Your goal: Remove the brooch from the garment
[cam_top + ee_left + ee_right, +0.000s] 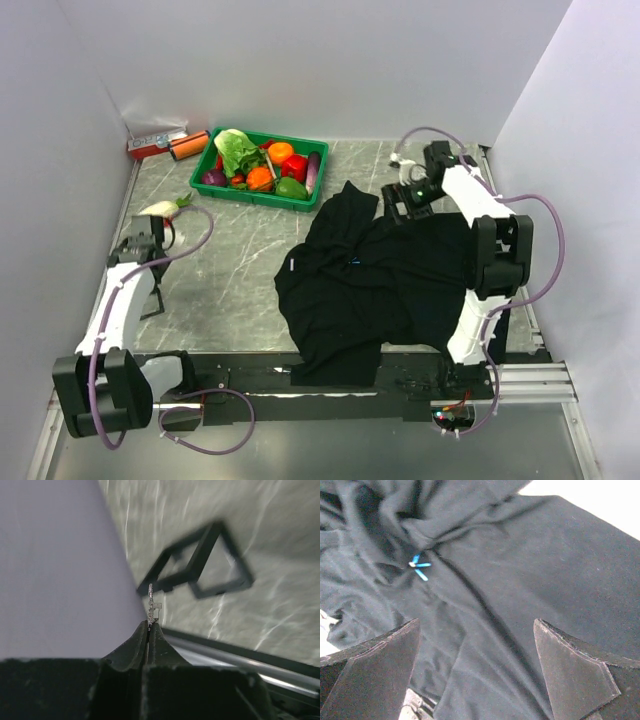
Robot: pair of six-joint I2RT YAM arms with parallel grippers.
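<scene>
I'm starting with the green tray [250, 197], sitting at 11 o'clock on the worktop [240, 270]. It's carrying a lettuce [237, 150], a red pepper [294, 166], a green pepper [291, 187], a purple aubergine [313, 170] along its 3 o'clock wall and a red onion [214, 178] in its 8 o'clock corner. Off the tray's 9 o'clock side, an orange cylinder [188, 147] is lying by the back wall.

A white radish [163, 208] is lying just beside my left gripper [150, 232] [150, 625], which is hanging at 9 o'clock, close to the left wall [50, 555]. Its jaws are pressing together, pinching the brooch [152, 606]. It's showing as a tiny silvery sparkle standing up from the tips, well apart from the garment [400, 270] [520, 555].

The garment is sprawling crumpled from centre towards 4 o'clock, with its hem reaching over the black rail at the near edge. A white label [290, 267] is showing at its 9 o'clock edge and a small blue mark [418, 566] on the cloth.

My right gripper [408, 200] [476, 625] is hovering over the garment's 1 o'clock corner, jaws spread wide above black fabric. An open stretch of worktop is lying between the left arm and the shirt, and a black frame [205, 550] is standing blurred beside that arm.
</scene>
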